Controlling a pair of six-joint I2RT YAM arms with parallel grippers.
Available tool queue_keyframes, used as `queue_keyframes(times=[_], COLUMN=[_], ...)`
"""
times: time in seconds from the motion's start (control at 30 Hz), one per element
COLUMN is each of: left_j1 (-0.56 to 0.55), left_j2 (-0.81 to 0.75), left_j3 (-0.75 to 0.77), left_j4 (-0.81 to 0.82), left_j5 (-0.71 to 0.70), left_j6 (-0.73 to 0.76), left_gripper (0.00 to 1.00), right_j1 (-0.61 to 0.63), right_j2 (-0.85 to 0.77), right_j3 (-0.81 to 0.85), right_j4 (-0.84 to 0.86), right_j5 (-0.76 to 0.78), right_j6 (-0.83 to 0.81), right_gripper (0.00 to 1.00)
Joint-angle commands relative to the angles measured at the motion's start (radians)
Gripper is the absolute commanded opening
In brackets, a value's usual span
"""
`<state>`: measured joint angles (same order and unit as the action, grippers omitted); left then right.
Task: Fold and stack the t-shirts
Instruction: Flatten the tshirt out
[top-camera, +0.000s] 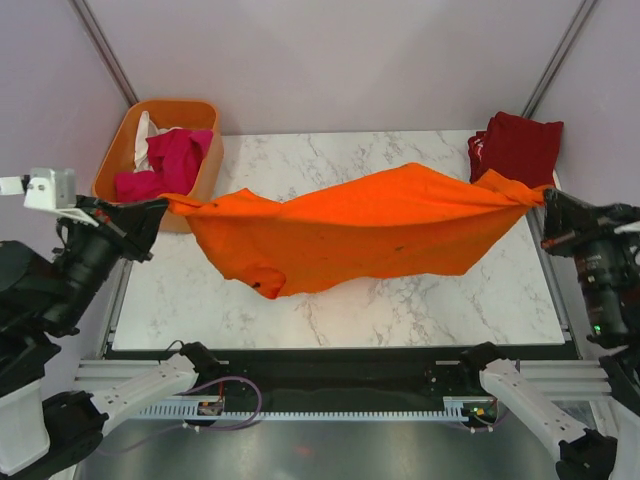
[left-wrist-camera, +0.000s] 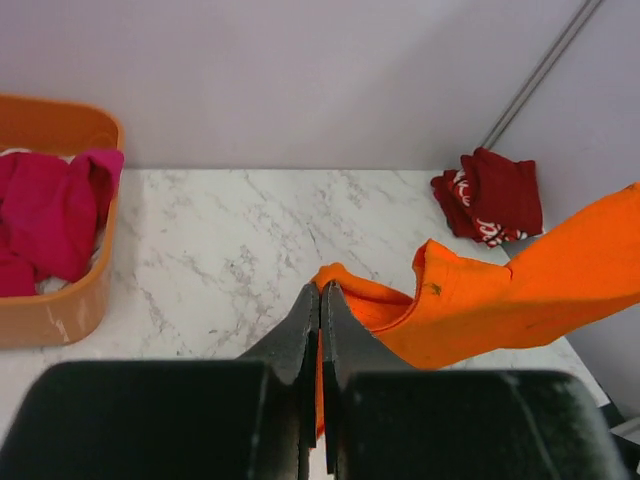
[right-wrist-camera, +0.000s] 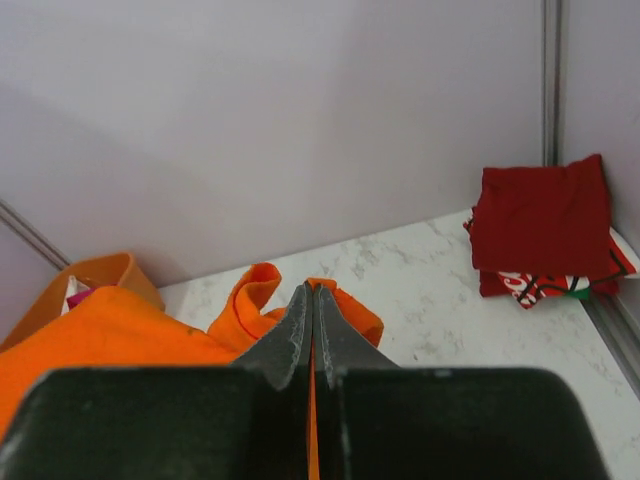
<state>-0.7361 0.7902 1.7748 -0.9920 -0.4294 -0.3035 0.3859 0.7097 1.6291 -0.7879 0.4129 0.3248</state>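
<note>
The bright orange t-shirt hangs stretched between both grippers above the marble table, sagging in the middle. My left gripper is shut on its left end; the jaws pinch the orange cloth in the left wrist view. My right gripper is shut on its right end; orange cloth bunches round the closed jaws. A folded dark red shirt lies on a red-and-white patterned one at the back right corner. Magenta and white shirts lie in the basket.
The rigid orange plastic basket stands at the back left corner of the marble table. Pale walls with metal posts close the back and sides. A cable rail runs along the near edge.
</note>
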Motion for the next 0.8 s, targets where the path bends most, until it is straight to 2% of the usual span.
queue_keyframes(times=[0.0, 0.17, 0.27, 0.4, 0.47, 0.57, 0.63, 0.7, 0.73, 0.77], left_j1=[0.004, 0.013, 0.064, 0.232, 0.271, 0.271, 0.271, 0.27, 0.27, 0.27], left_j2=[0.001, -0.028, -0.026, -0.055, -0.06, -0.034, 0.015, 0.116, 0.159, 0.203], left_j3=[0.07, 0.144, 0.17, 0.181, 0.186, 0.203, 0.199, 0.212, 0.227, 0.238], left_j4=[-0.005, 0.045, 0.062, 0.139, 0.185, 0.202, 0.225, 0.23, 0.231, 0.233], left_j5=[0.07, 0.356, 0.475, 0.618, 0.614, 0.598, 0.584, 0.52, 0.493, 0.442], left_j6=[0.118, 0.19, 0.237, 0.3, 0.302, 0.302, 0.339, 0.349, 0.365, 0.374], left_gripper=[0.02, 0.02, 0.02, 0.02, 0.02, 0.02, 0.02, 0.02, 0.02, 0.02], right_j1=[-0.001, -0.002, -0.002, -0.002, -0.004, -0.004, -0.002, 0.004, 0.008, 0.021], right_j2=[-0.114, -0.298, -0.37, -0.42, -0.409, -0.345, -0.279, -0.133, -0.075, 0.048], right_j3=[-0.047, -0.173, -0.219, -0.227, -0.207, -0.19, -0.172, -0.117, -0.094, -0.048], right_j4=[0.084, 0.199, 0.236, 0.273, 0.274, 0.276, 0.231, 0.193, 0.146, 0.121], right_j5=[-0.075, -0.262, -0.331, -0.359, -0.355, -0.301, -0.17, -0.07, 0.046, 0.085], right_j6=[-0.05, -0.02, -0.012, -0.047, -0.053, -0.043, -0.038, -0.043, -0.038, -0.033], right_gripper=[0.0, 0.0, 0.0, 0.0, 0.0, 0.0, 0.0, 0.0, 0.0, 0.0])
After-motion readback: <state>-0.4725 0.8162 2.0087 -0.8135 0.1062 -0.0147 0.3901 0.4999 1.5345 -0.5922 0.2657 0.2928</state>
